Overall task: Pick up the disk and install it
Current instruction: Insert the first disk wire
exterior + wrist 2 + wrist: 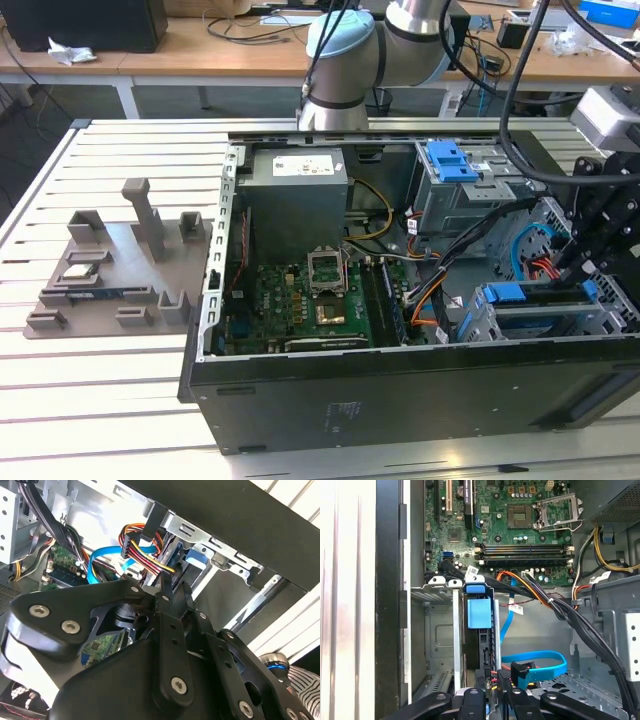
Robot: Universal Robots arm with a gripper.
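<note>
Close up in the second wrist view, the black links of the claw (174, 587) take up most of my picture, reaching down into the open computer case (400, 395). The claw is slightly open. Just ahead of it, in the first wrist view, the disk (479, 614) stands on edge inside a metal bay at the case's front corner, with its blue bracket and blue tab facing my camera. The claw sits at the near end of the disk, very close to it, though I cannot see real contact.

Beside the disk, a flat blue cable (535, 657) loops across the case floor. A bundle of red, yellow and orange wires (145, 555) hangs just beyond the claw. Past those lies the green circuit board (520, 525) with its open processor socket.

From the exterior view, the grey power box (297, 200) sits at the far wall of the case. A drive cage (450, 160) with a blue handle sits toward the exterior view's right. The case rests on a slatted white counter (100, 390). A grey parts tray (110, 260) lies well apart on the exterior view's left. The arm (345, 60) rises behind the case.
</note>
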